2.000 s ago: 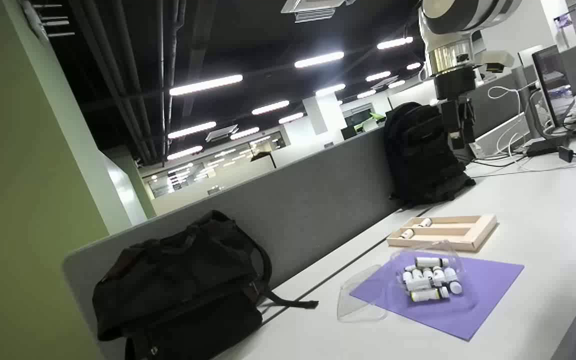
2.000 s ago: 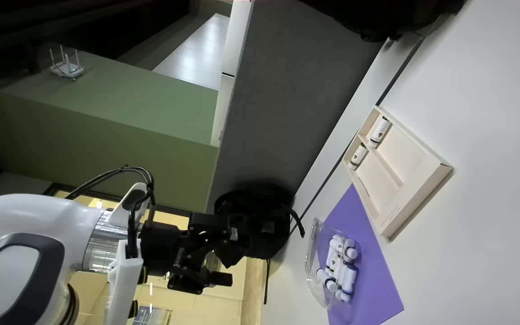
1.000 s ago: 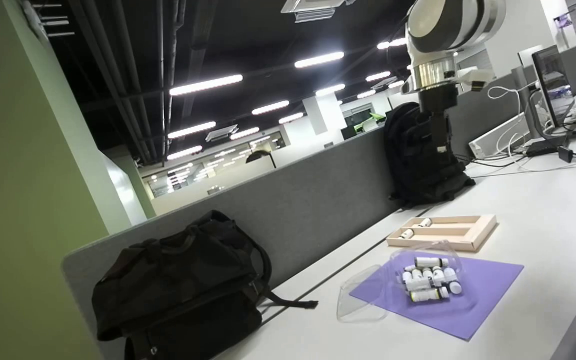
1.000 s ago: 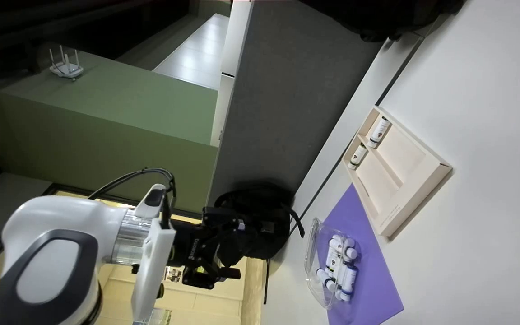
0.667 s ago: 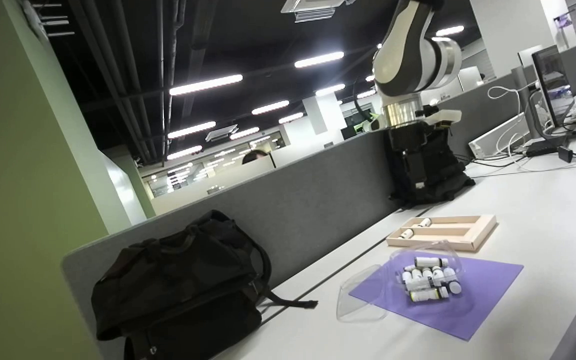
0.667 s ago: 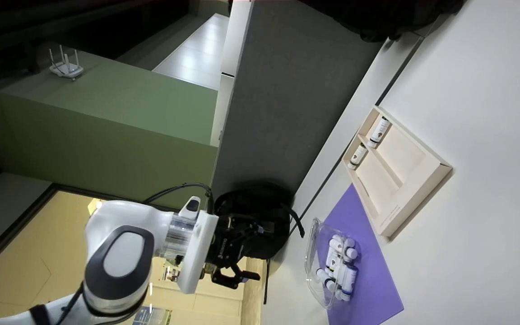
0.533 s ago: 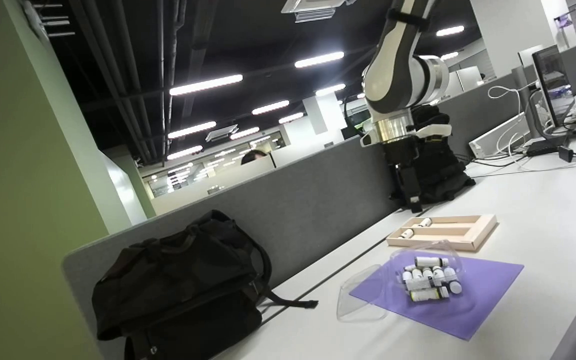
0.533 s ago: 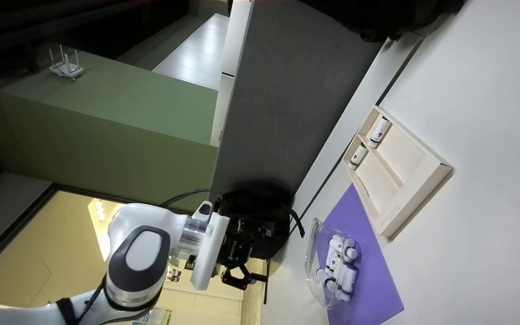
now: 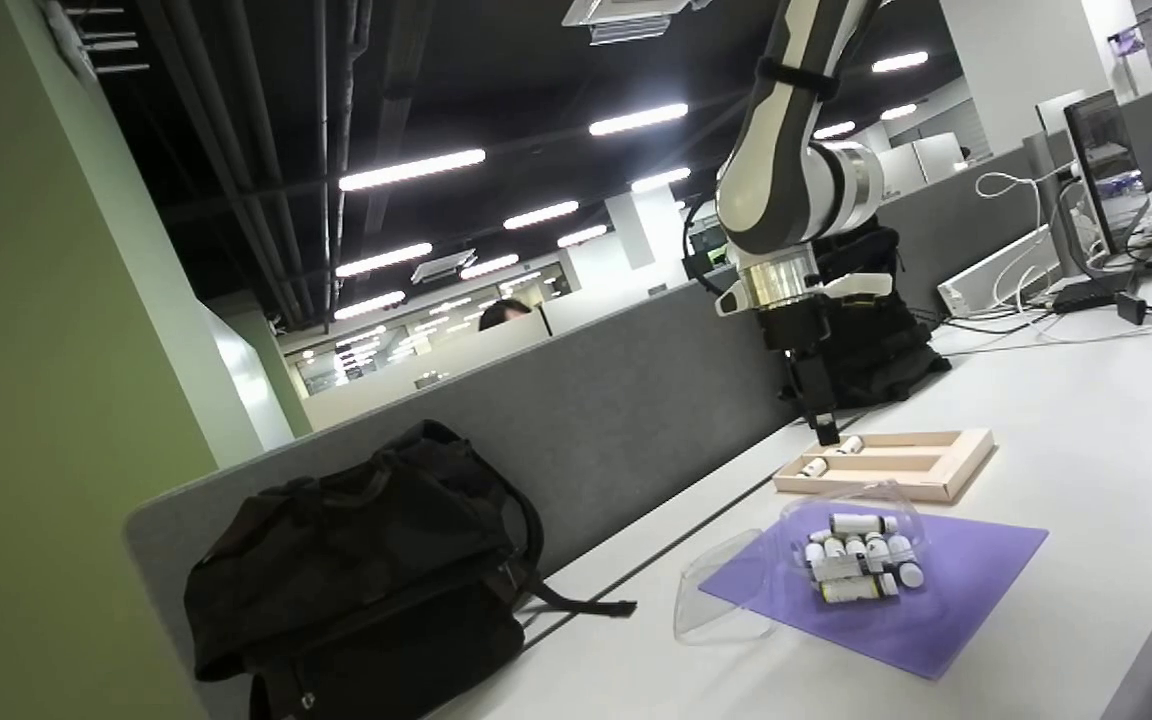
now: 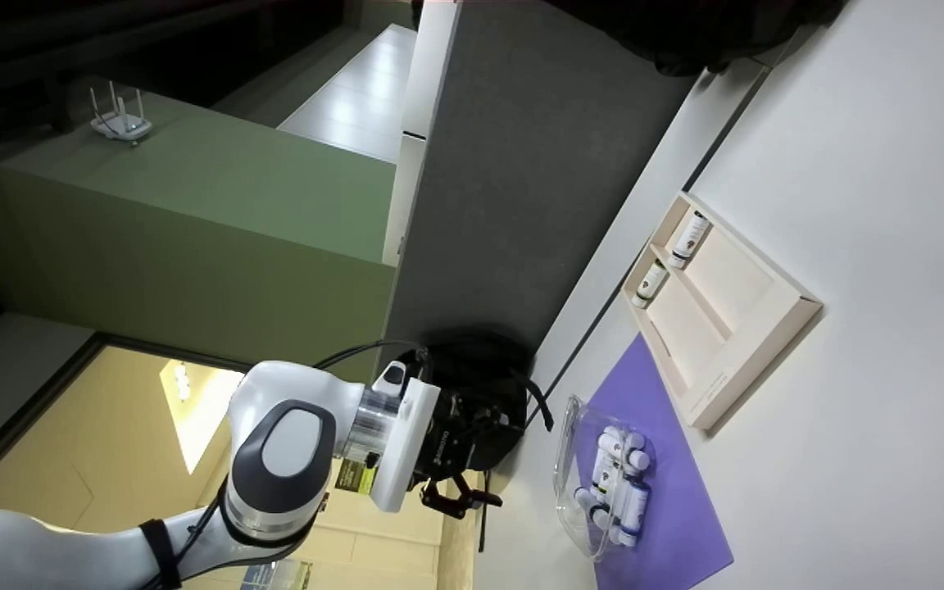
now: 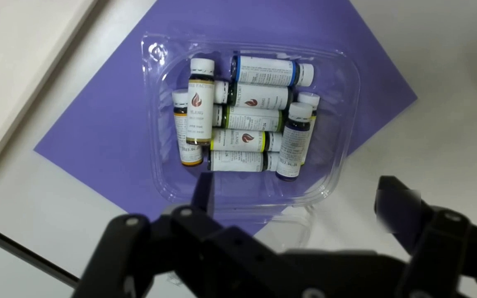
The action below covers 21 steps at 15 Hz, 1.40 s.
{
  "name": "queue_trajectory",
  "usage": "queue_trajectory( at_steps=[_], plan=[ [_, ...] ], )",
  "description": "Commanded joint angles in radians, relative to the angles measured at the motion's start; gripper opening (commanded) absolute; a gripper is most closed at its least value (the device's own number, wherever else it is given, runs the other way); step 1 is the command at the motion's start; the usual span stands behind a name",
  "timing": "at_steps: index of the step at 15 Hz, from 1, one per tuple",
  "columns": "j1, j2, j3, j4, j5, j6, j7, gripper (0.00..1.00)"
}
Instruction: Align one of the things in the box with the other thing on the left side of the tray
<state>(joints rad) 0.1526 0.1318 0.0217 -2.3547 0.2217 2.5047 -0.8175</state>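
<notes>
The light-wood tray [image 9: 966, 462] has two long compartments. One white-labelled bottle lies in each, at the same end: a bottle [image 10: 689, 239] and another bottle [image 10: 650, 284]. The clear plastic box [image 11: 348, 128] holds several white-capped bottles. A brown-banded bottle [image 11: 200, 107] and a dark bottle [image 11: 293, 142] lie on top of others. My gripper [image 11: 296, 184] is open and empty above the box's lid side. One finger overlaps the box's near edge; the other is over the white table. It also shows in both exterior views [image 9: 824, 428] [image 10: 498, 459].
A purple sheet [image 9: 981, 560] lies under the box. The box's clear lid [image 9: 726, 590] is folded open beside it. A grey partition [image 9: 646, 390] runs along the table. Black bags stand against it, one near [image 9: 366, 580] and one far [image 9: 871, 345]. Cables and a monitor [image 9: 1106, 170] are farther off.
The arm has come down towards the table, moving left in one exterior picture and right in the other. The gripper stays open. The tray, box and bottles have not moved.
</notes>
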Motion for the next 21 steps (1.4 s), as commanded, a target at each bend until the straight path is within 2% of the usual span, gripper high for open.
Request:
queue_trajectory(
  at_steps=[1,5,12,13,15,18,21],
  plan=[
    [-0.089,0.091,0.060,0.025,0.076,0.066,-0.135,1.00],
    [-0.165,0.220,0.109,0.049,0.068,0.169,-0.224,1.00],
    [-0.310,0.420,0.244,0.116,0.056,0.291,-0.270,1.00],
    [-0.322,0.435,0.257,0.123,0.046,0.303,-0.265,0.75],
    [-0.342,0.447,0.280,0.130,0.032,0.318,-0.254,0.69],
    [-0.351,0.431,0.287,0.136,0.024,0.305,-0.232,0.49],
    [-0.332,0.407,0.252,0.149,0.019,0.228,-0.161,0.31]
  ],
)
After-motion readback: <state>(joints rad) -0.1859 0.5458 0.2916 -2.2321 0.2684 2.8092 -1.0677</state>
